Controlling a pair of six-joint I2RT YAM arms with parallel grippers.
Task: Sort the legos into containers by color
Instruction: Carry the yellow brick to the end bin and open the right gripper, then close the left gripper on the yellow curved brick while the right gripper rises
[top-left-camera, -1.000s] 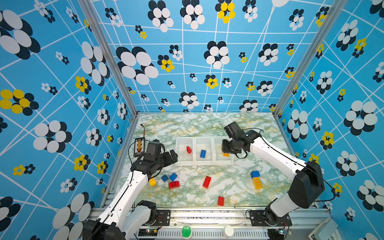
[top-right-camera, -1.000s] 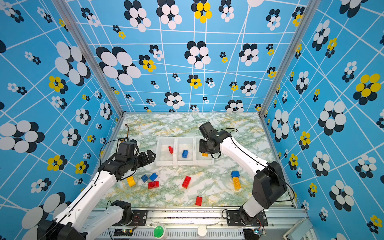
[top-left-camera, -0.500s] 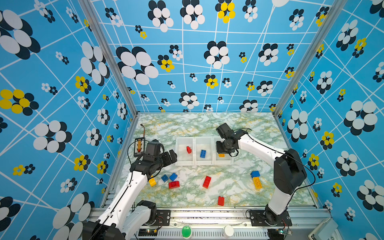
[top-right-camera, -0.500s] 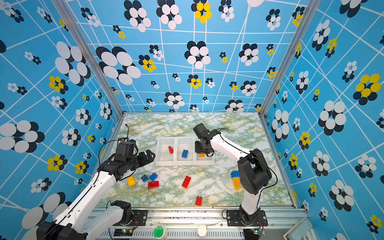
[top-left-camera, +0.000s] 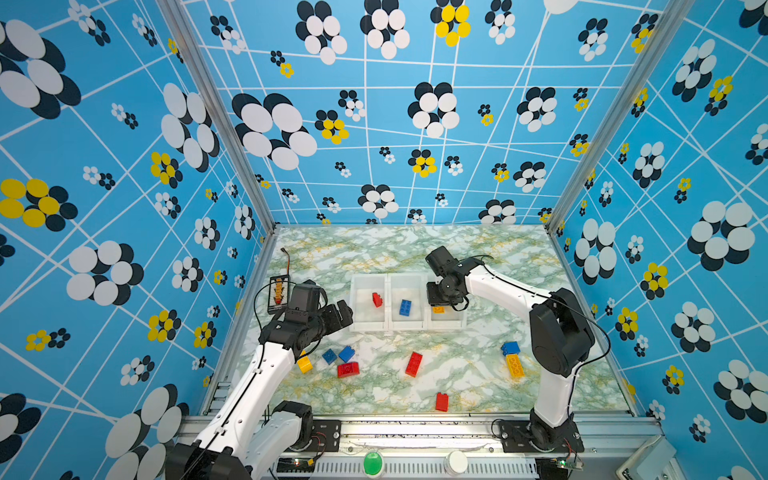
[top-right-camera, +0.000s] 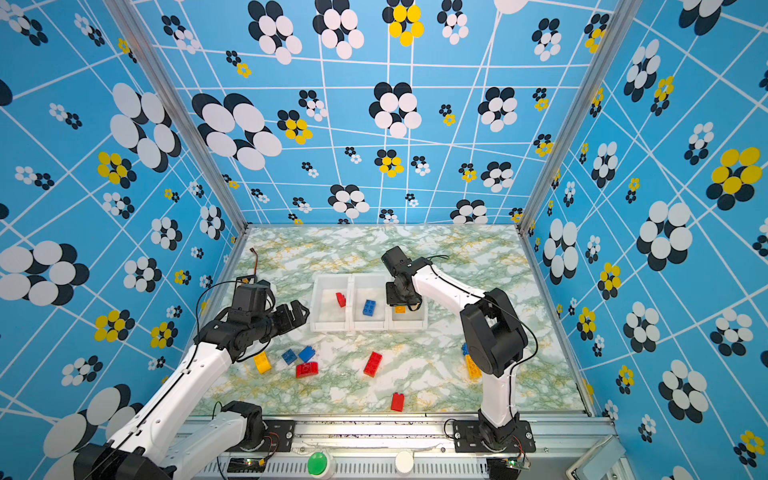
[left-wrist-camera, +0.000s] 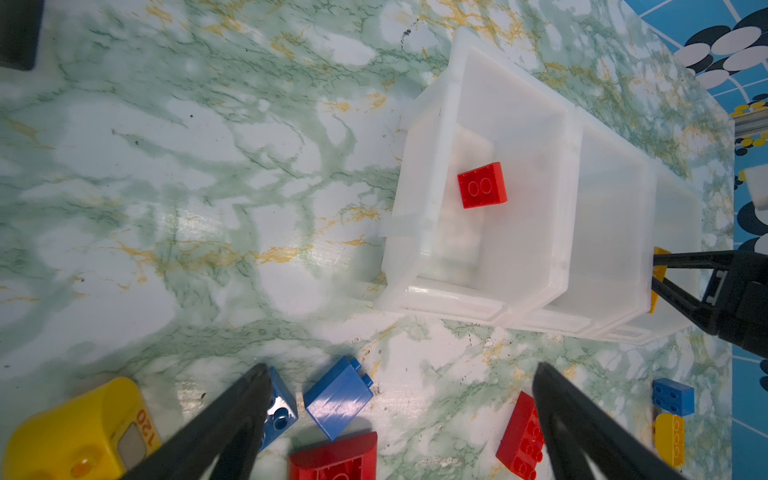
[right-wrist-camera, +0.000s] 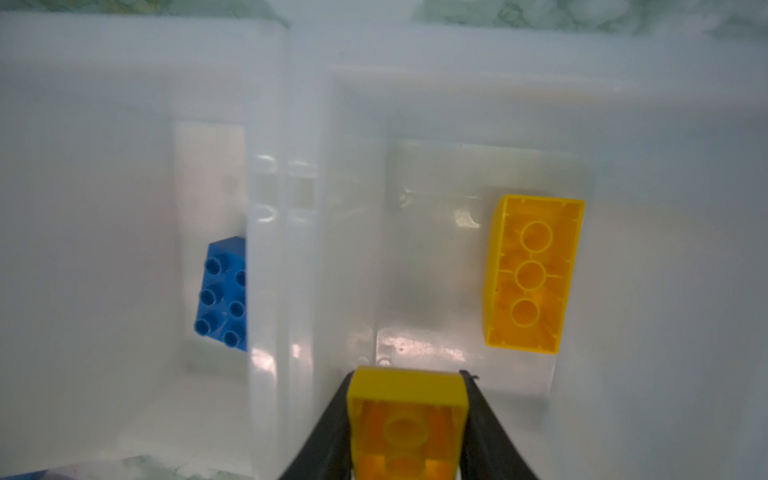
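Note:
Three joined white containers (top-left-camera: 407, 328) stand mid-table. The left one holds a red lego (top-left-camera: 377, 299), the middle a blue lego (top-left-camera: 405, 307), the right a yellow lego (right-wrist-camera: 532, 274). My right gripper (right-wrist-camera: 405, 382) reaches down into the right container, opening around a small yellow lego (right-wrist-camera: 405, 415) held above its floor. My left gripper (left-wrist-camera: 401, 370) hangs open and empty left of the containers, above two blue legos (top-left-camera: 329, 356) (top-left-camera: 346, 353) and a rounded red lego (top-left-camera: 348, 369). A yellow one (top-left-camera: 304, 363) lies beside my left arm.
More loose legos lie in front: red (top-left-camera: 413, 364), red (top-left-camera: 441, 402) near the front edge, blue (top-left-camera: 510, 347) and yellow (top-left-camera: 515, 365) by my right arm's elbow. A black-framed board (top-left-camera: 278, 293) with a wire lies at the left wall.
My right gripper has shifted a little left over the right container with the yellow lego, and that arm's elbow has swung in and up. The left arm has not moved.

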